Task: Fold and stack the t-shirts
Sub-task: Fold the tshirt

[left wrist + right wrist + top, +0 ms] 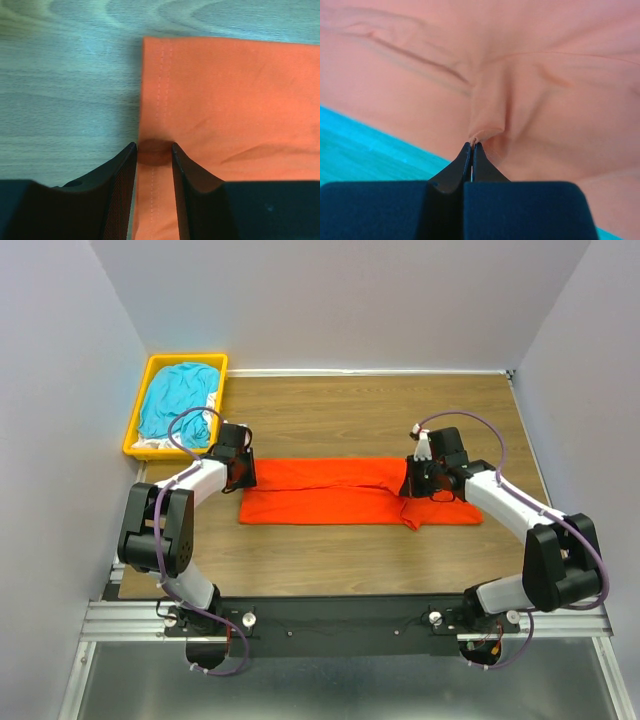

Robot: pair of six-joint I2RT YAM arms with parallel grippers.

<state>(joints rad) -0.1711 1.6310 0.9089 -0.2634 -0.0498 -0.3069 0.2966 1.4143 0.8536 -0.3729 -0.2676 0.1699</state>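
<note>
Your R gripper [471, 146] is closed tight on a pucker of the orange t-shirt [330, 498], which lies as a long strip on the table [400, 420], while the L gripper [153, 150] jaws sit narrow astride the opp. hem, grip unclear, prob. readying both ends for the next fold

No readable text in any view.

From my station I can read no lettering, brand, number or sign in the overhead view or either wrist view. The orange-red t-shirt [330, 495] shows only plain cloth and a stitched hem. The yellow bin [136, 412] and the wood-grain bench [400, 410] carry no marks I can make out. Anything printed on the arm housings is too small to tell from the overhead view.
</note>
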